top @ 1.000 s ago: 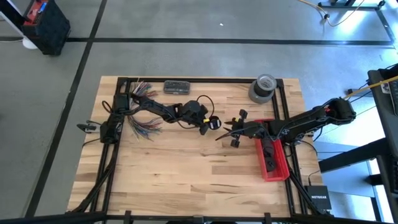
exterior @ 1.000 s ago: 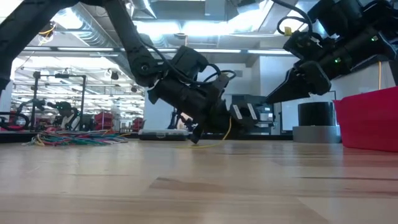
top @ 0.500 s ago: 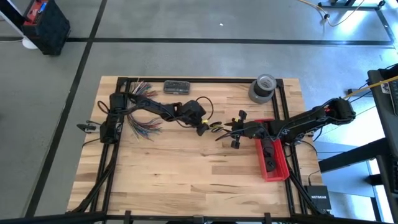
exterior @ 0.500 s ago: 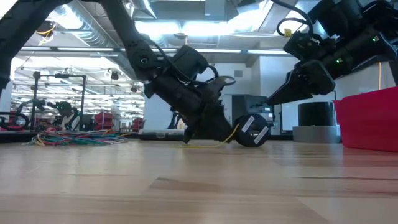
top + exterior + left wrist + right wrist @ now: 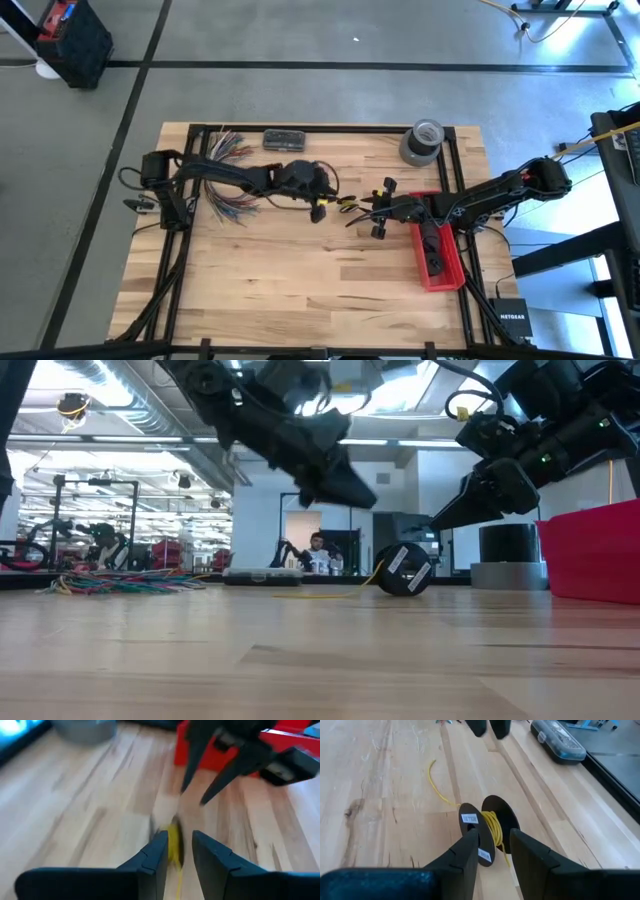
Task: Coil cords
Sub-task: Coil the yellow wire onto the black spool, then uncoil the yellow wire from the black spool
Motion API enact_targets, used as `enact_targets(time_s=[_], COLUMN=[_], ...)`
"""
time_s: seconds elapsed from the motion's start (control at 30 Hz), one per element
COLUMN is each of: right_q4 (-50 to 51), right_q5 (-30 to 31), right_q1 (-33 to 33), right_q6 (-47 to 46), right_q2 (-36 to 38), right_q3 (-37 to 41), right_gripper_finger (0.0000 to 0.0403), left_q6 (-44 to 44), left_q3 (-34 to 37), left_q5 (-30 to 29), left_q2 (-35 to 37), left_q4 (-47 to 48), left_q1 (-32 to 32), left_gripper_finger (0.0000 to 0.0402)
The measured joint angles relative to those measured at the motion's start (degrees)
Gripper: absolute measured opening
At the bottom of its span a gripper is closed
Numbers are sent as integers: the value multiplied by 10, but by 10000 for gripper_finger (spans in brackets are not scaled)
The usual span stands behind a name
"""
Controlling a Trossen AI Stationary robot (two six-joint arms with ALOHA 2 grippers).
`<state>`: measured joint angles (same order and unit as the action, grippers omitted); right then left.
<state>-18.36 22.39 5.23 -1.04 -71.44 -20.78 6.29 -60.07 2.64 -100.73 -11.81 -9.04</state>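
A small black spool [image 5: 487,832] wound with thin yellow cord [image 5: 493,826] stands on the rims of its two flanges near the table's middle [image 5: 345,203]. A loose cord tail [image 5: 436,782] trails over the wood toward the left. My left gripper [image 5: 180,836] hangs open above the table, left of the spool [image 5: 403,570], holding nothing. My right gripper [image 5: 494,834] is open too. It slants down from the right, with its fingertips [image 5: 440,520] above and just right of the spool, not touching it.
Bundles of multicoloured wires [image 5: 230,200] lie at the left. A dark case [image 5: 285,140] sits at the far edge, a grey tape roll [image 5: 422,142] at the far right, and a red bin [image 5: 438,250] under the right arm. A person [image 5: 318,553] shows in the room behind.
My left gripper, shut on the spool low at the table a second ago, has opened and let go. It has then risen, rolling as it went. The spool now stands on the wood by itself.
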Motion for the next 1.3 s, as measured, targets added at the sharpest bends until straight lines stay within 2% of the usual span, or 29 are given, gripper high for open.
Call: enact_targets(time_s=[0.17,0.37,0.57,0.77,1.03,1.3], right_q4=[-6,-7,1,5,5,5], right_q5=[0,0,0,0,0,0], right_q1=[0,0,0,0,0,0], right_q6=[0,0,0,0,0,0], right_q2=[0,0,0,0,0,0], right_q3=[0,0,0,0,0,0], right_gripper_finger=[117,117,117,117,117,117], left_q6=[-37,-35,-38,-34,-37,-57], left_q3=[-1,-16,-30,-31,-31,-31], left_q5=[-34,-67,-62,-30,-50,-25], left_q2=[-35,-81,-93,-108,-118,-118], left_q4=[-66,-66,-70,-68,-68,-68], left_q1=[24,10,1,-3,-2,-2], left_gripper_finger=[81,81,81,81,81,81])
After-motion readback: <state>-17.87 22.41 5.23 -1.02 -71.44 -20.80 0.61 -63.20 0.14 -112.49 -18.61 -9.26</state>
